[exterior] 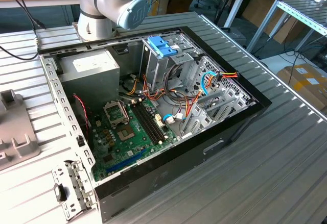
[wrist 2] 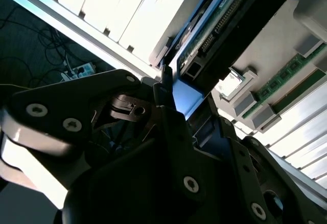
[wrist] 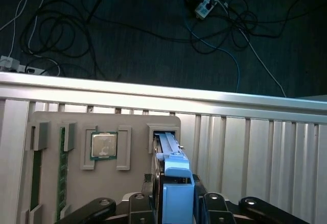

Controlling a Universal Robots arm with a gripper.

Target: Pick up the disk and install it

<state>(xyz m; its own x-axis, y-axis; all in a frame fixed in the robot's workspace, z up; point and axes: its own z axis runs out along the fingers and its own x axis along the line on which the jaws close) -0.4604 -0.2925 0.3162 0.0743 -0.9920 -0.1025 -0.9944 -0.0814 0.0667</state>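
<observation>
The disk [wrist: 172,180] stands on edge in a slot of the grey parts tray [wrist: 56,122], which leaves both flat faces free, so my pincer [wrist: 176,196] pinches it across them. Its light-blue rail bracket sits between the jaws, and the grey metal body reaches away from the pincer. Off to one side of the pincer, a processor chip [wrist: 103,145] and memory sticks [wrist: 62,178] fill the tray's other pockets on the slatted desk [wrist: 245,147].

Open computer case [exterior: 179,169], motherboard [exterior: 122,137], grey power supply [exterior: 92,68]
</observation>
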